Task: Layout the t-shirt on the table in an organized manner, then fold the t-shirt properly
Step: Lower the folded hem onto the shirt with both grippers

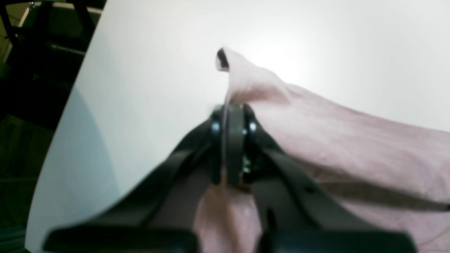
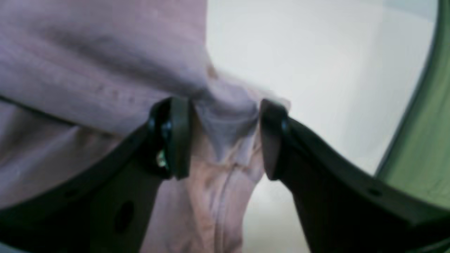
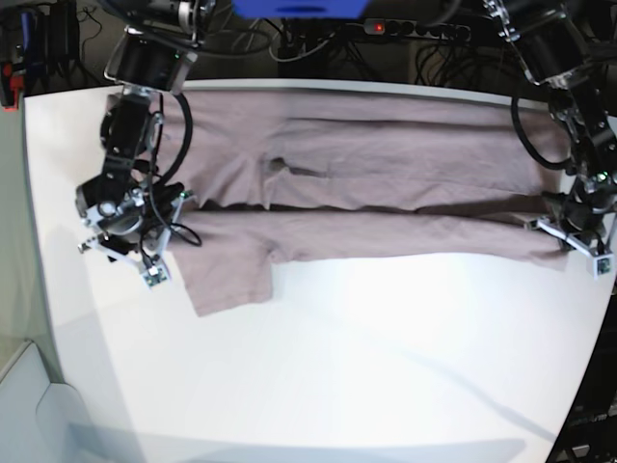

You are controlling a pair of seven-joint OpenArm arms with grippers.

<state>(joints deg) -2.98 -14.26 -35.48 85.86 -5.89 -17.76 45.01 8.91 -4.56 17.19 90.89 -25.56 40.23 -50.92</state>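
The dusty-pink t-shirt lies stretched across the far half of the white table, doubled over lengthwise, with one sleeve pointing toward the near side. My left gripper is shut on a thin edge of the t-shirt at the base view's right end, and a flap of cloth stands up past its tips. My right gripper is at the other end, its fingers wide apart with a bunched fold of the t-shirt between them. That end is not held.
The table's rounded edge runs close to the left gripper, with dark furniture beyond it. A green floor shows past the edge beside the right gripper. Cables and a power strip lie behind the far edge. Bare tabletop fills the near half.
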